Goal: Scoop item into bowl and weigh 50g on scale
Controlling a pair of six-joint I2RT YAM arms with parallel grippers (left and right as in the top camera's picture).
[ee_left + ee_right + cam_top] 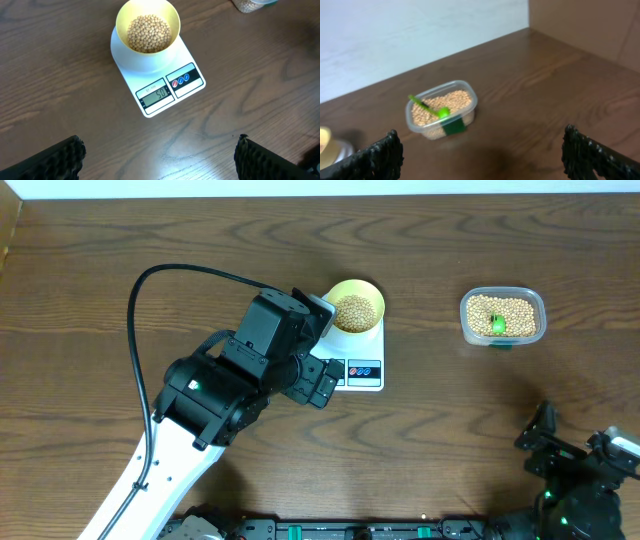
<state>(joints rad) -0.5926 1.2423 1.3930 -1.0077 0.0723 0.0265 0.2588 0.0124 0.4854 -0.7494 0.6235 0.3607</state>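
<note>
The pale-yellow bowl point(121, 20) stands on the round platform of the white scale point(192, 86) and holds a heap of tan beans point(148, 33). The scale's display point(156, 93) reads 50. My left gripper point(159, 141) hovers over bare wood just in front of the scale, open wide, with nothing between its fingers. In the overhead view the left arm covers the scale's left side, and the bowl point(372, 292) shows past it. At the near right my right gripper point(481, 133) is open and empty, well short of the tub.
A clear plastic tub point(428, 131) with a green label holds more beans point(456, 100) and a green scoop point(428, 107). It sits at the far right of the table point(503, 316). A black cable point(140, 290) arcs over the table's left side.
</note>
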